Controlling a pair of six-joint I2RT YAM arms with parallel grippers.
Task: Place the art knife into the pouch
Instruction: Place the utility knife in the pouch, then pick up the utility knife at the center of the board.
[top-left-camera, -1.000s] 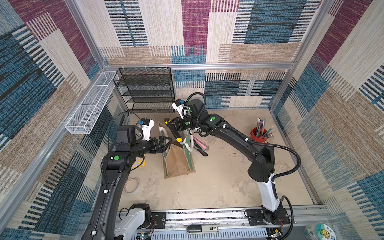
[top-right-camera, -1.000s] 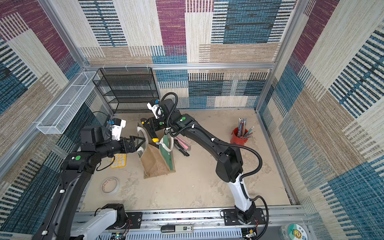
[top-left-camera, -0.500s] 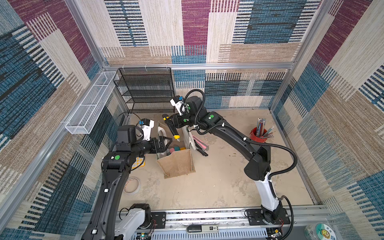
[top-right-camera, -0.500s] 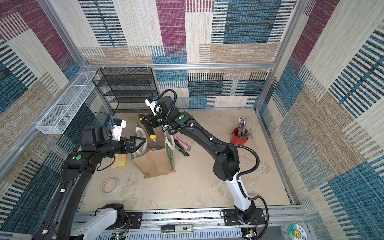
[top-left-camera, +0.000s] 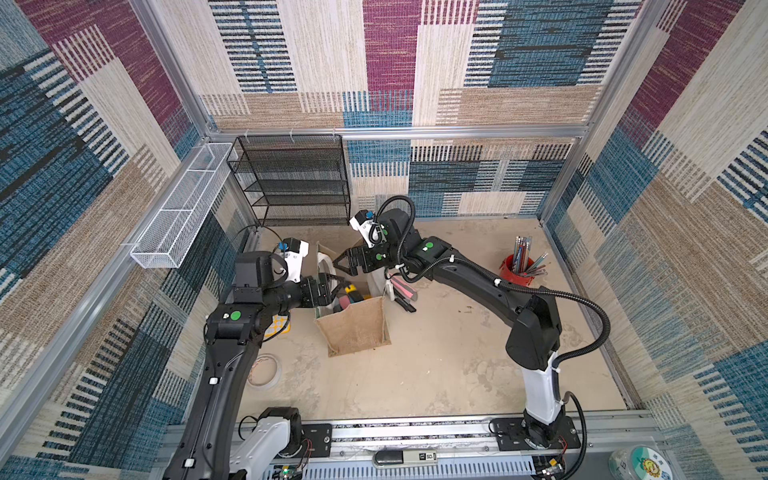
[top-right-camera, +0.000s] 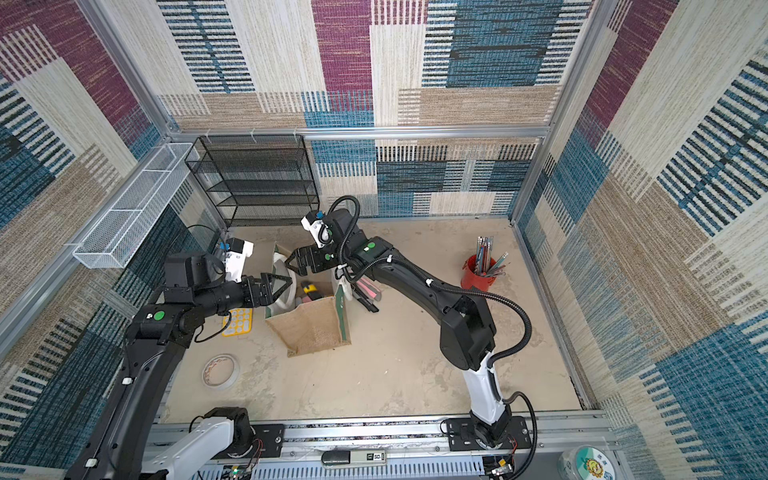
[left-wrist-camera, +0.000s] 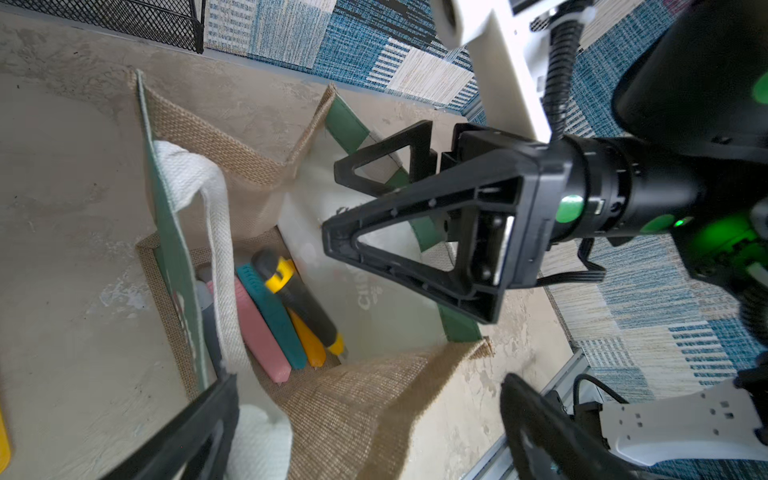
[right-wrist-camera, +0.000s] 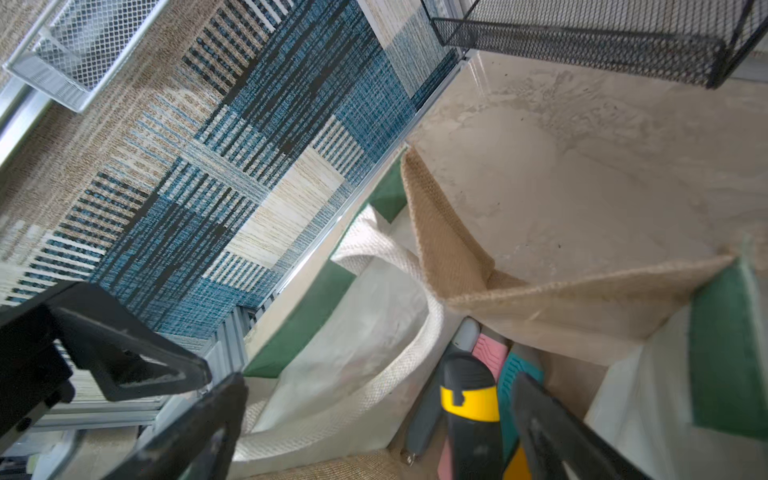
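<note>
Jaws on my right gripper (left-wrist-camera: 332, 201) stand wide apart with nothing between them. It hangs just over the open mouth of the pouch (left-wrist-camera: 249, 166), pointing across it toward the left arm. In a top view the same gripper (top-left-camera: 340, 264) sits above the pouch's far rim.

Below it, the art knife (left-wrist-camera: 299, 299), black with a yellow slider, lies down inside the pouch. It rests against an orange cutter (left-wrist-camera: 309, 343) and a teal cutter (left-wrist-camera: 270, 307), with a pink cutter (left-wrist-camera: 257, 332) beside those. From the right wrist I see the knife's black and yellow end (right-wrist-camera: 469, 399) in the pouch, clear of both fingers.

My left gripper (left-wrist-camera: 370, 384) is also spread wide and grips nothing. One of its fingers (left-wrist-camera: 199, 424) is at the rim of the pouch's green face, just beside a white handle (left-wrist-camera: 187, 178) that droops into the pouch. I cannot tell whether it presses on the fabric. The other finger stands outside the jute side wall.

The pouch stands upright on the sandy table (top-left-camera: 436, 365) with its mouth gaping, and a jute side (top-left-camera: 353, 328) faces the camera in both top views. Just beside it, on the right arm's side, two more cutters (top-left-camera: 405, 291) lie on the table. A red cup of pencils (top-left-camera: 517, 270) stands well apart near the right wall. A tape roll (top-left-camera: 264, 370) lies near the left arm's base, and a yellow stencil (top-left-camera: 278, 326) shows under that arm. At the back there is a black mesh rack (top-left-camera: 295, 178), and a white wire basket (top-left-camera: 178, 212) hangs on the left wall.
</note>
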